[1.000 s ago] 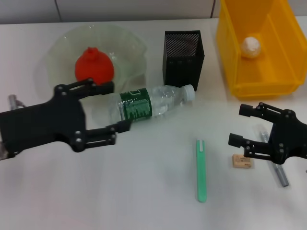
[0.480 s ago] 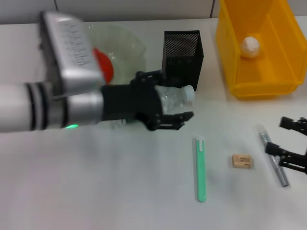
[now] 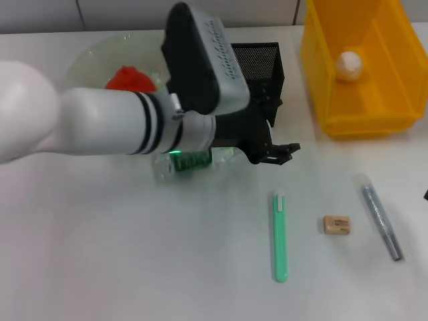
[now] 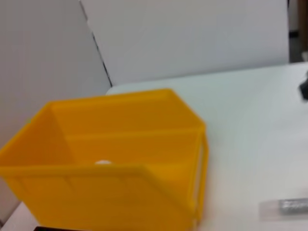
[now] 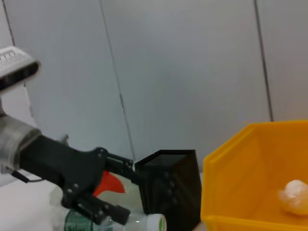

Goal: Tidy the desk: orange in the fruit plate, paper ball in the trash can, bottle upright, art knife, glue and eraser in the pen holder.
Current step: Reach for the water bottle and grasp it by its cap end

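Observation:
The bottle (image 3: 190, 162) lies on its side beside the fruit plate (image 3: 87, 60), mostly covered by my left arm; its green label (image 5: 77, 224) and white cap (image 5: 156, 223) show in the right wrist view. My left gripper (image 3: 277, 137) hovers open just above the bottle's neck, in front of the black pen holder (image 3: 261, 57). The same left gripper (image 5: 132, 190) shows with its jaws spread. The orange (image 3: 127, 77) rests in the plate. The paper ball (image 3: 349, 65) sits in the yellow trash can (image 3: 321, 80). The green art knife (image 3: 280, 235), eraser (image 3: 336, 224) and glue (image 3: 381, 217) lie on the table. Only a sliver of my right gripper (image 3: 426, 194) shows at the right edge.
The white table (image 3: 134, 267) has bare surface in the near left. The yellow trash can (image 4: 110, 159) fills the left wrist view, with the glue (image 4: 284, 208) beside it. A grey wall (image 5: 192, 72) stands behind the desk.
My left arm has swung right over the bottle, bringing its gripper up to the pen holder. The right gripper has drawn back to the right edge of the head view.

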`<state>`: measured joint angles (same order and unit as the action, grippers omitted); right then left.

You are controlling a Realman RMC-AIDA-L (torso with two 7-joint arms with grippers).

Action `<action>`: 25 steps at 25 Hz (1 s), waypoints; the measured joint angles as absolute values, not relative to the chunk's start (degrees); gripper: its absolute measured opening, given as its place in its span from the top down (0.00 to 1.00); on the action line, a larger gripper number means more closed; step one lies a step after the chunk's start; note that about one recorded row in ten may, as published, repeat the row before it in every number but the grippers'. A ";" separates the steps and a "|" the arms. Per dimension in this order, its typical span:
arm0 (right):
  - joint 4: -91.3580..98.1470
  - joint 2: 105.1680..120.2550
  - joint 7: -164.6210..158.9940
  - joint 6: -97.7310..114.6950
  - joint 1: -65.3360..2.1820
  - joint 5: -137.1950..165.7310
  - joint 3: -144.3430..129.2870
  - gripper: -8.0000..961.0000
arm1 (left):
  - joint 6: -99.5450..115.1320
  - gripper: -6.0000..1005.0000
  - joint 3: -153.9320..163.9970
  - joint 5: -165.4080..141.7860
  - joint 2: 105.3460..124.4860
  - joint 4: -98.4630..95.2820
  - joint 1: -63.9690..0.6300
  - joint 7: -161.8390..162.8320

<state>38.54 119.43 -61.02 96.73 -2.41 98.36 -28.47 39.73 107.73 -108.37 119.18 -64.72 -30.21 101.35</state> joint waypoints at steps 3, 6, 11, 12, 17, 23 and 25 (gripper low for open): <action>38.43 119.45 -60.81 96.76 -2.25 98.47 -27.78 0.12 | 35.31 0.20 110.02 -108.67 119.19 -60.26 -33.21 102.41; 38.40 119.45 -60.79 96.77 -1.94 98.35 -27.64 0.12 | 32.52 0.20 110.92 -108.71 119.18 -56.95 -34.96 102.72; 38.39 119.45 -60.77 96.77 -2.01 98.24 -27.59 0.12 | 30.59 0.20 111.55 -108.74 119.18 -52.22 -37.43 102.96; 38.36 119.45 -60.77 96.77 -2.11 98.24 -27.59 0.12 | 30.42 0.20 111.76 -108.75 119.18 -51.57 -37.85 102.96; 37.89 119.44 -60.74 96.77 -2.69 98.39 -27.57 0.12 | 29.63 0.20 113.03 -108.78 119.18 -50.39 -38.44 102.97; 37.60 119.44 -60.73 96.77 -3.39 98.52 -28.07 0.12 | 28.46 0.20 113.58 -108.81 119.18 -48.15 -38.84 102.96; 37.33 119.42 -60.73 96.77 -3.68 98.54 -28.11 0.12 | 28.55 0.21 113.59 -108.81 119.18 -47.74 -38.90 102.96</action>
<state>37.33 119.42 -60.73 96.77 -3.68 98.54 -28.11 28.55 113.59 -108.81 119.18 -47.74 -38.90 102.96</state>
